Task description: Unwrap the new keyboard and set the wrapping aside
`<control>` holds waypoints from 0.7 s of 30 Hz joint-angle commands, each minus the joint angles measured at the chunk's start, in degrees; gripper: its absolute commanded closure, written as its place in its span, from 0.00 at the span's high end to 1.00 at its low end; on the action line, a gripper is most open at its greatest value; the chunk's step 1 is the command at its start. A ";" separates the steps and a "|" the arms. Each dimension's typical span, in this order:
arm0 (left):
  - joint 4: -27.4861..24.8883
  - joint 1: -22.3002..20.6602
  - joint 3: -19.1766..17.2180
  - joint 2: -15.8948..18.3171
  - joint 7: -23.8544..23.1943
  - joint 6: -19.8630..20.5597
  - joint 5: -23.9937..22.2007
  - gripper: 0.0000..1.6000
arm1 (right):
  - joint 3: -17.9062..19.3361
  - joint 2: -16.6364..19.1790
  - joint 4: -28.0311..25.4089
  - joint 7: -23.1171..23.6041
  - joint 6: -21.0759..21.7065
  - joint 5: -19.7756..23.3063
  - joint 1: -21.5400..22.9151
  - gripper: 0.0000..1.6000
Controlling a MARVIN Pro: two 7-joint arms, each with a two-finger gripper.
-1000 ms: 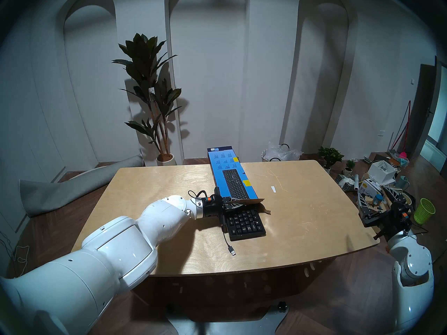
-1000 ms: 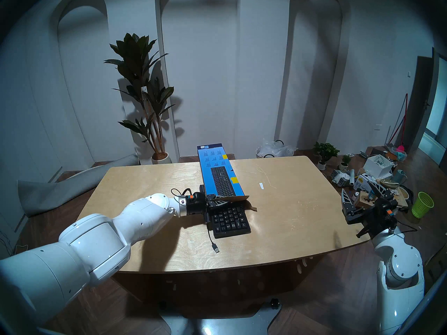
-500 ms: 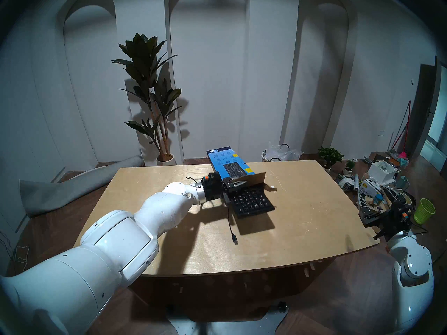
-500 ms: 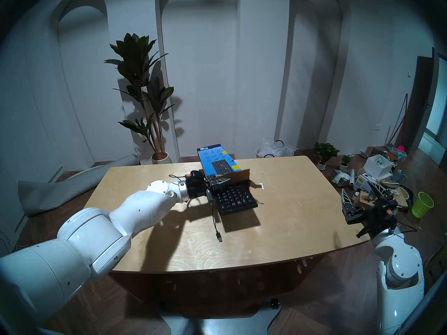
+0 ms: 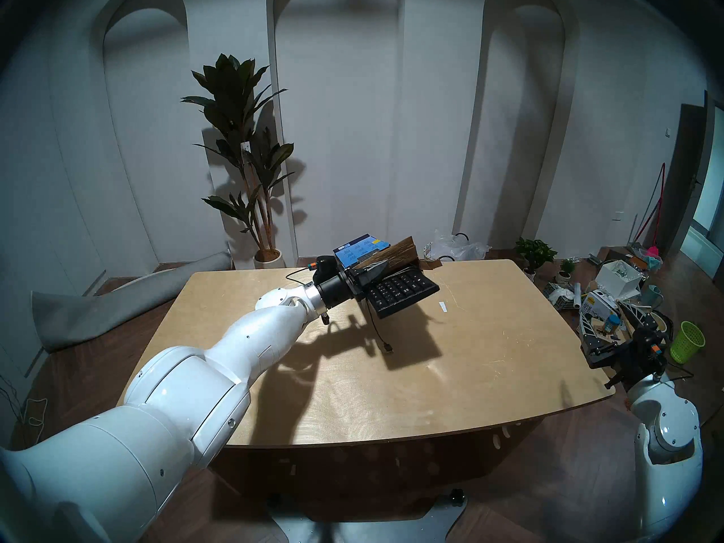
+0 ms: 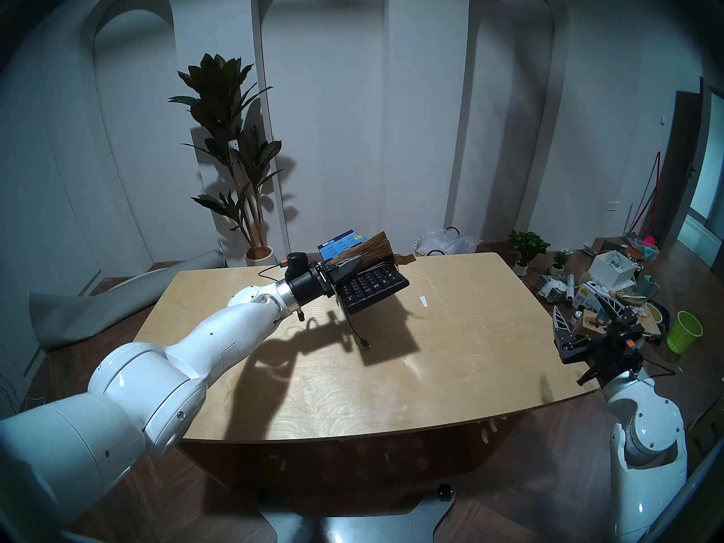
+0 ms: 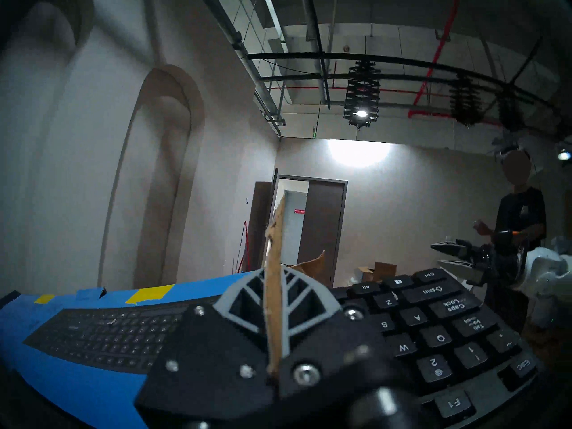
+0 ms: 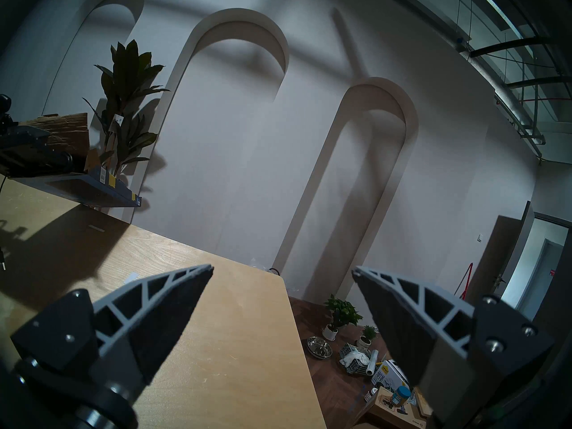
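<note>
**Box lifted by its flap**

The left gripper (image 5: 377, 270), jaws clamped on the brown flap of the long blue cardboard box (image 5: 358, 252), holds it above the wooden table (image 5: 450, 373). The black keyboard (image 5: 401, 291) juts from its open end, cable dangling. The right gripper (image 5: 605, 321) waits beside the table, jaws apart.

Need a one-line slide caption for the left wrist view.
Left gripper pinching the blue box's brown flap, black keyboard protruding alongside.

One keyboard (image 5: 403, 291), one box (image 5: 358, 252), two pincers (image 5: 374, 274) (image 5: 601, 334).
</note>
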 commanded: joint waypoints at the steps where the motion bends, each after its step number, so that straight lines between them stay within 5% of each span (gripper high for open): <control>1: -5.08 1.44 0.48 4.73 -4.60 4.25 -0.04 0.00 | 0.08 0.16 -1.03 0.11 -0.27 -0.07 0.03 1.00; 9: -10.51 2.54 -0.30 10.70 -6.17 7.04 0.24 0.00 | 0.07 0.18 -0.99 0.10 -0.27 -0.05 0.05 1.00; 21: -18.68 -0.49 -0.55 8.99 -8.22 10.66 -0.03 0.00 | -2.37 7.21 1.19 7.55 -4.24 -2.91 0.38 1.00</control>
